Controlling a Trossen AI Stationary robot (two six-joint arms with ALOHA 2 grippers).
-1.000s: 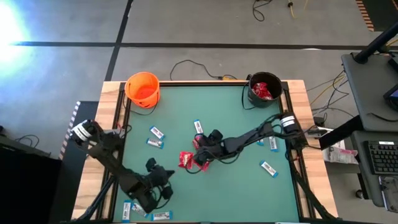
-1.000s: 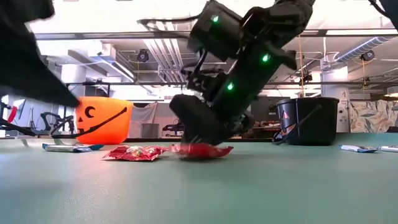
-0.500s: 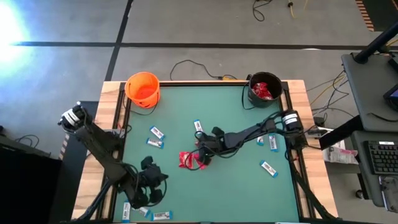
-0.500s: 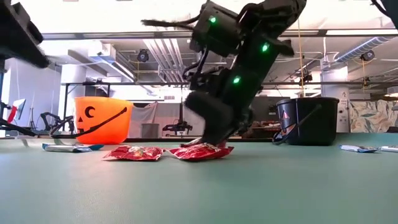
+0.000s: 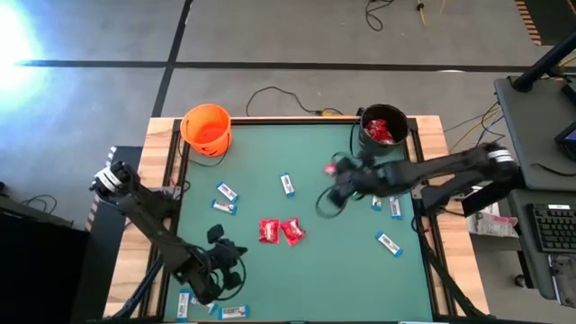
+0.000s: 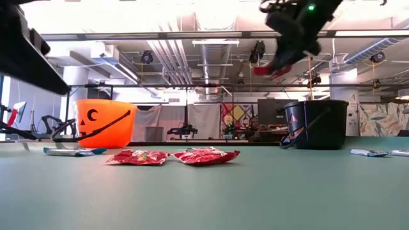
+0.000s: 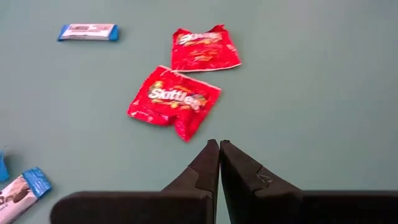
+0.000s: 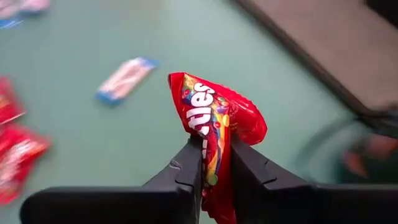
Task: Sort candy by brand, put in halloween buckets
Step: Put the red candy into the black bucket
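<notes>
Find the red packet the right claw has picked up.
It hangs pinched in the right claw, the red packet lifted above the mat near the black bucket.

A robotics lab or workshop in a large industrial hall. The low view shows an open ceiling with exposed ducts (image 6: 192, 54), pipes and strip lights, metal racking and cluttered benches far behind the surface. From above, the floor (image 5: 270, 45) is bare grey concrete marked with dark tape lines, and loose cables (image 5: 279, 94) trail across it. The green surface (image 5: 342, 261) sits in a wooden frame with two arms mounted at its edges. Beside it stands a desk with a keyboard (image 5: 549, 225)
</notes>
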